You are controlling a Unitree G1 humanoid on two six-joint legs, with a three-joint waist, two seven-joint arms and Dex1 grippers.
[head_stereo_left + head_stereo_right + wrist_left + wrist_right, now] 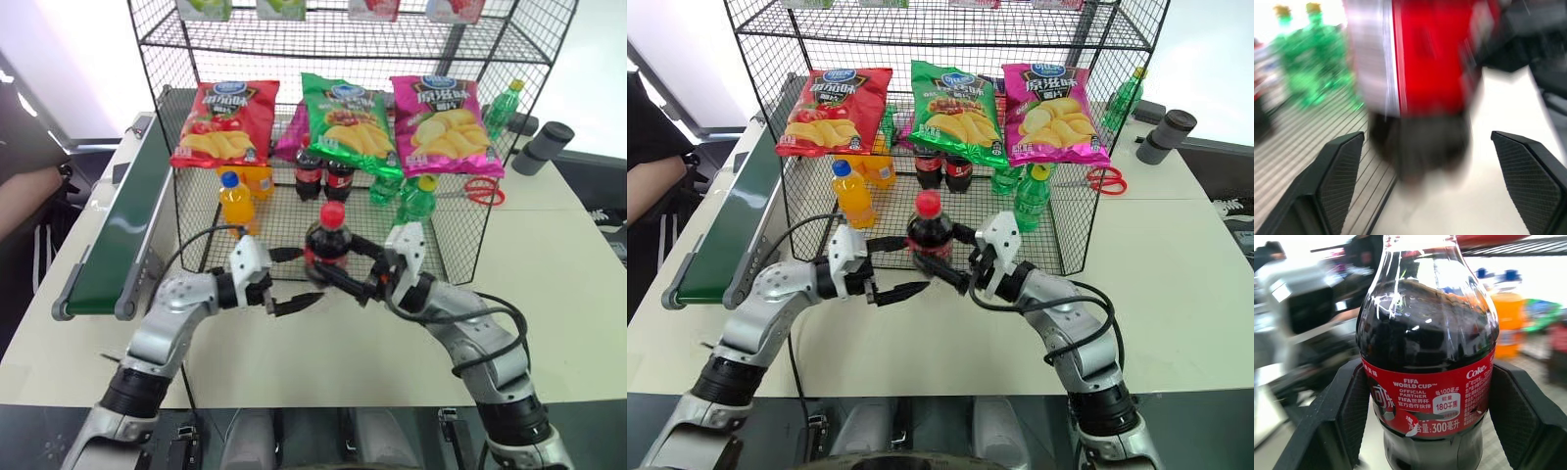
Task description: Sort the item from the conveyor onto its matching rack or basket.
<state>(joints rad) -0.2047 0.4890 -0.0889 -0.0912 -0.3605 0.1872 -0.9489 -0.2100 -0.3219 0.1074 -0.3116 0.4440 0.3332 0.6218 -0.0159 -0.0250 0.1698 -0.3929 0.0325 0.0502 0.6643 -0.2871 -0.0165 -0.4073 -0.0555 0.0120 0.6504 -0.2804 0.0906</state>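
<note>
From the head views, the cola bottle [329, 247] hangs upright above the bench [549, 284] just in front of the wire basket [460, 230], clenched by the right tool [345, 277], while the left tool [284, 282] stands released just beside it; with one grip low on a smooth body, I judge the bottle could tilt or snag the basket's front edge on the way in. In the left wrist view the red label blurs past unreadable. The right wrist view reads "Coke", "FIFA WORLD CUP", "OFFICIAL PARTNER" and "300".
</note>
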